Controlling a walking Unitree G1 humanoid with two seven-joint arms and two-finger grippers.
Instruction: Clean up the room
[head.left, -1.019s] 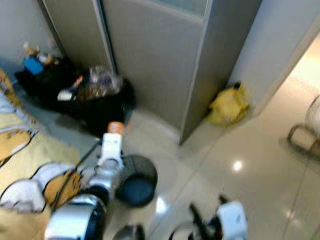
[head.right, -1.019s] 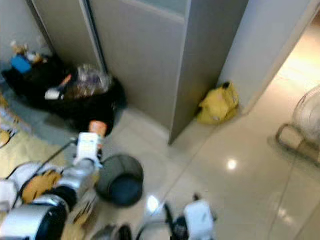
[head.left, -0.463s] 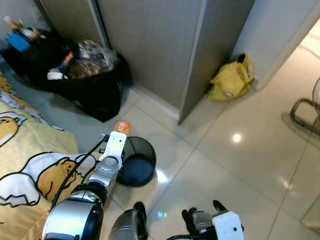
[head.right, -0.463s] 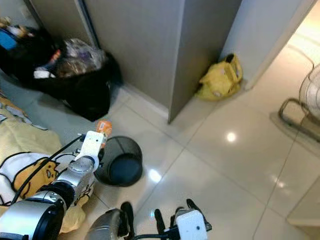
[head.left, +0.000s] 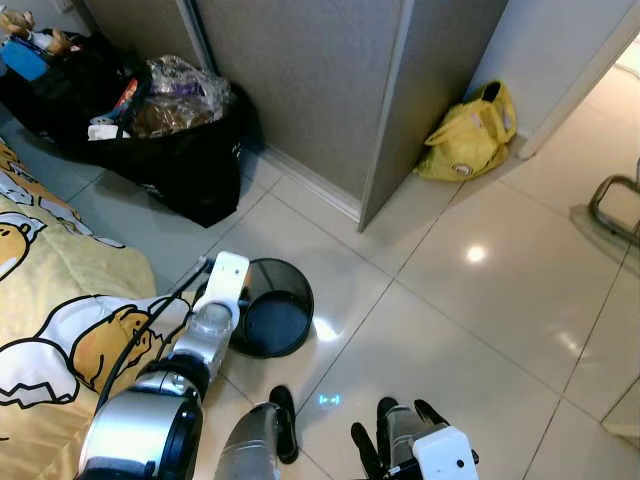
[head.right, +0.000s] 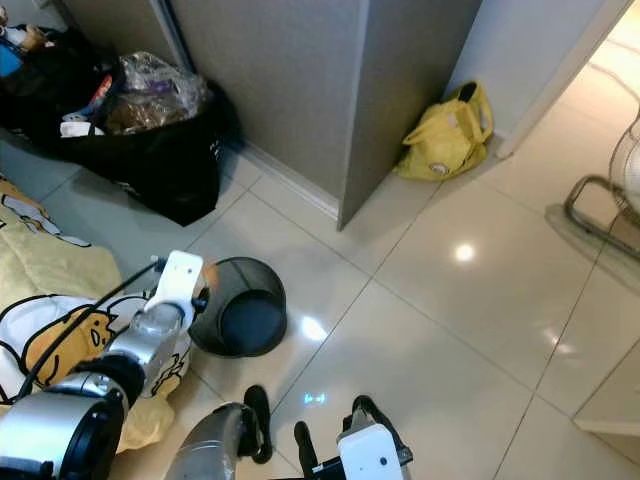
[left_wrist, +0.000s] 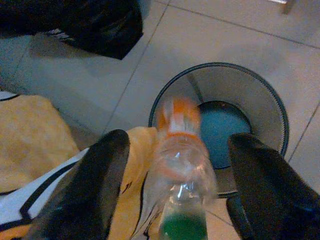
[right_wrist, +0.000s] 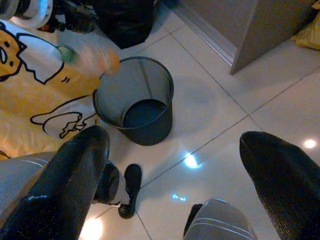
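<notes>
One clear plastic bottle with a green cap and an orange label (left_wrist: 181, 165) shows between the two black fingers of the left gripper (left_wrist: 180, 190), blurred, its bottom end pointing at the rim of the one round black wire-mesh wastebasket (head.left: 272, 320). The fingers (left_wrist: 95, 190) stand spread to either side of the bottle with gaps visible between each finger and the bottle's body, so the gripper looks parted rather than clamped; whether the bottle touches either finger lower down cannot be told. In the right wrist view the bottle (right_wrist: 90, 56) appears as an orange and green blur just above and beside the basket's rim, over the edge of the bedding. The basket stands upright on the glossy pale tiled floor (head.left: 480, 320), its dark bottom bare, just beside one yellow blanket printed with cartoon figures (head.left: 60, 310). The right gripper (right_wrist: 175, 170) hangs low near the robot's body, its two fingers spread wide apart with nothing between them, the basket ahead of it. Against the grey panelled wall (head.left: 300, 80) sit one full black rubbish bag (head.left: 170, 150) and, round the corner, one yellow bag with handles (head.left: 470, 135). A curved metal frame (head.left: 612, 205) shows at the right edge.
</notes>
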